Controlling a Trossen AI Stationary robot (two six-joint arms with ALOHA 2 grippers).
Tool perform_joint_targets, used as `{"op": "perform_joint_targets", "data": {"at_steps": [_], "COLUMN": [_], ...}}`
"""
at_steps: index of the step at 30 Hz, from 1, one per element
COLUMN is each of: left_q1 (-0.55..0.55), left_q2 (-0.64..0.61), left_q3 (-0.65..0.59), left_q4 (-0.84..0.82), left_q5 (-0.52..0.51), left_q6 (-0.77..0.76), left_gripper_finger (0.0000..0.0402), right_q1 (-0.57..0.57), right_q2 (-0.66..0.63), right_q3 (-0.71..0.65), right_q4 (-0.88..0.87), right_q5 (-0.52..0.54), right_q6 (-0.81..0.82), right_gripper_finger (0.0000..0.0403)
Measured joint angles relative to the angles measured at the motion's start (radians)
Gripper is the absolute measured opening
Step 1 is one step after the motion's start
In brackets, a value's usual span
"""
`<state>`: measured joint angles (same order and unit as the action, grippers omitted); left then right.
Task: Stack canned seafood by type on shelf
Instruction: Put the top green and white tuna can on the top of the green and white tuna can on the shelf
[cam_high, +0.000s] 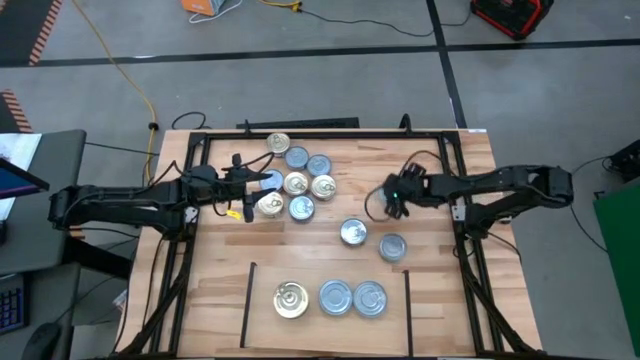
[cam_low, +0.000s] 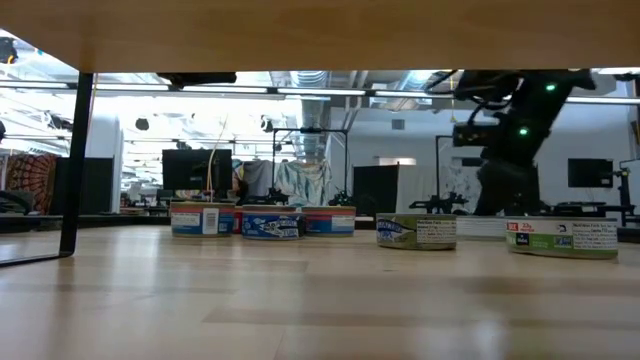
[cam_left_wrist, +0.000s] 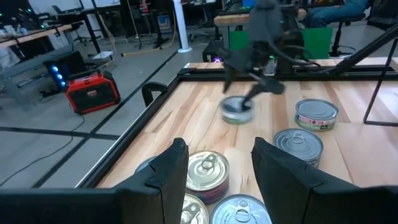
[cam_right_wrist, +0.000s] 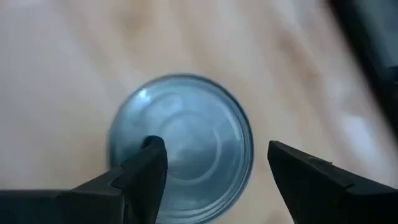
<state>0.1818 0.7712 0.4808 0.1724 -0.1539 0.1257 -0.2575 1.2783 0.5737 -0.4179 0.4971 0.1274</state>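
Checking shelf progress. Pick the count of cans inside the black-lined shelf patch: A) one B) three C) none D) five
B: the high view shows three cans side by side on the shelf: a gold-topped can and two silver-topped cans.

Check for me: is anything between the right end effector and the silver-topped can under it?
Nothing visible does. The right end effector hangs open directly over the silver-topped can, with bare table around it.

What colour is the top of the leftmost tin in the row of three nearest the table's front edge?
Gold. The leftmost tin has a gold-coloured top, unlike its two silver neighbours; the high view shows it best.
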Motion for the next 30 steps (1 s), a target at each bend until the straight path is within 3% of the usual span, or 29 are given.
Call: {"op": "perform_joint_targets", "data": {"at_steps": [4,10,17,24,30], "left_q1": [0.000,0.000,0.000,0.000,0.000], "left_q2": [0.000,0.000,0.000,0.000,0.000], "left_q3": [0.000,0.000,0.000,0.000,0.000], "left_q4": [-0.002,-0.003,-0.009,-0.008,0.011], "left_q5": [0.005,0.038,0.039,0.039,0.040], "left_q6": [-0.002,-0.002,0.003,0.008,-0.008], "left_gripper_finger": [0.0168,0.0168,0.0168,0.0168,0.0168], "right_q1": [-0.082,-0.134,-0.153,-0.071,-0.069], "right_q2": [-0.022,-0.115,-0.110,-0.116,-0.114], "right_q3": [0.074,0.148,0.015,-0.047,-0.040], "right_q4": [0.002,0.017,0.093,0.060,-0.098], "right_q5": [0.000,-0.105,-0.156,-0.029,0.067], "right_q6": [-0.065,-0.089,0.092,0.192,0.349], "right_gripper_finger": [0.0306,0.0306,0.0292,0.0280,0.0280]}}
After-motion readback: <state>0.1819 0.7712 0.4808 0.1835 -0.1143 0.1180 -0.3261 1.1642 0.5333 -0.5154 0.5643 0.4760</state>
